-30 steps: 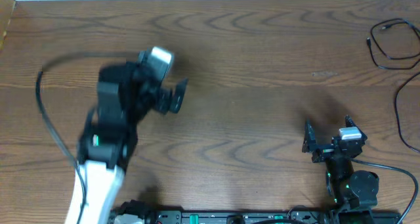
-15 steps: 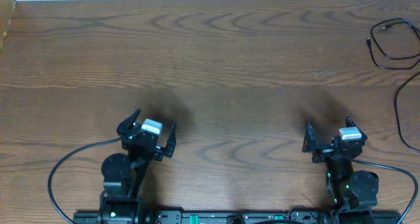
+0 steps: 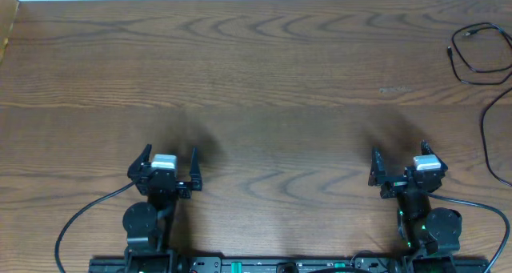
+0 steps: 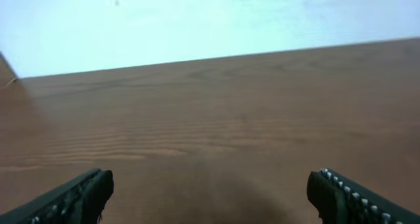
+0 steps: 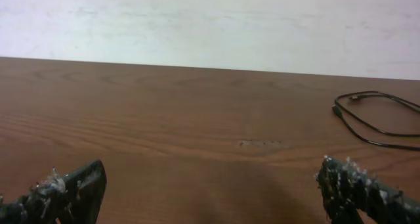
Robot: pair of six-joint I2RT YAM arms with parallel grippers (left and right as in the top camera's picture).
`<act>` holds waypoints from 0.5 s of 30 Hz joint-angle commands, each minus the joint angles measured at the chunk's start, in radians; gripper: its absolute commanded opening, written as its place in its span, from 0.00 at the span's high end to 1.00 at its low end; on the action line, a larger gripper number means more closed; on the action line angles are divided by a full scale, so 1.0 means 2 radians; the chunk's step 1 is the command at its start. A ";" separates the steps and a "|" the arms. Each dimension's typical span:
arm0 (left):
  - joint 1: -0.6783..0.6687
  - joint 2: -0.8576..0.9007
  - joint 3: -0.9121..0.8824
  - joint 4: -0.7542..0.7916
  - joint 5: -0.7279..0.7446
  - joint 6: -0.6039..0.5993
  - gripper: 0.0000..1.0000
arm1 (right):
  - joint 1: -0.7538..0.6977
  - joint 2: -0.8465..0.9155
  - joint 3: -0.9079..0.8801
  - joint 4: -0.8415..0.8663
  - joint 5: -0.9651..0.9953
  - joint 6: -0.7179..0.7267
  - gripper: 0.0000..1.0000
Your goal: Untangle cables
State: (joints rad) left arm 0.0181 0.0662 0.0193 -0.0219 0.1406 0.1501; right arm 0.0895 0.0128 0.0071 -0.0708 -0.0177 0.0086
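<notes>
A thin black cable [image 3: 478,55] lies in a loose loop on the wooden table [image 3: 264,73] at the far right corner. The right wrist view shows that cable [image 5: 375,121] ahead and to the right, well beyond the fingers. My left gripper [image 3: 170,156] is raised at the table's front left, open, with bare wood between its fingers [image 4: 79,196]. My right gripper [image 3: 398,156] rests at the front right, also open and holding nothing, far short of the cable. In both wrist views the left gripper [image 4: 210,196] and right gripper [image 5: 210,190] frame only table.
Another dark wire [image 3: 486,137] curves along the table's right edge. A small pale scuff [image 3: 394,90] marks the wood right of centre. A light wall [image 5: 210,20] stands behind the far edge. Thick black arm wires [image 3: 76,225] trail at the front.
My left arm has swung back from the middle left of the table to the front edge, gripper staying open. The right arm and the cable have not moved.
</notes>
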 commanded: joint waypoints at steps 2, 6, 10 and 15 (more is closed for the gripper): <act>0.002 -0.032 -0.007 -0.014 -0.020 -0.027 0.01 | 0.005 -0.002 -0.001 -0.002 0.004 0.006 0.01; 0.002 -0.032 -0.007 -0.021 -0.020 -0.027 0.01 | 0.005 -0.002 -0.001 -0.002 0.004 0.006 0.01; 0.002 -0.030 -0.007 -0.021 -0.020 -0.027 0.01 | 0.005 -0.002 -0.001 -0.002 0.004 0.006 0.01; 0.002 -0.027 -0.007 -0.021 -0.020 -0.027 0.01 | 0.005 -0.002 -0.001 -0.002 0.004 0.006 0.01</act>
State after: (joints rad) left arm 0.0181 0.0113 0.0212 -0.0280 0.1020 0.1043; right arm 0.0895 0.0128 0.0071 -0.0708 -0.0174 0.0086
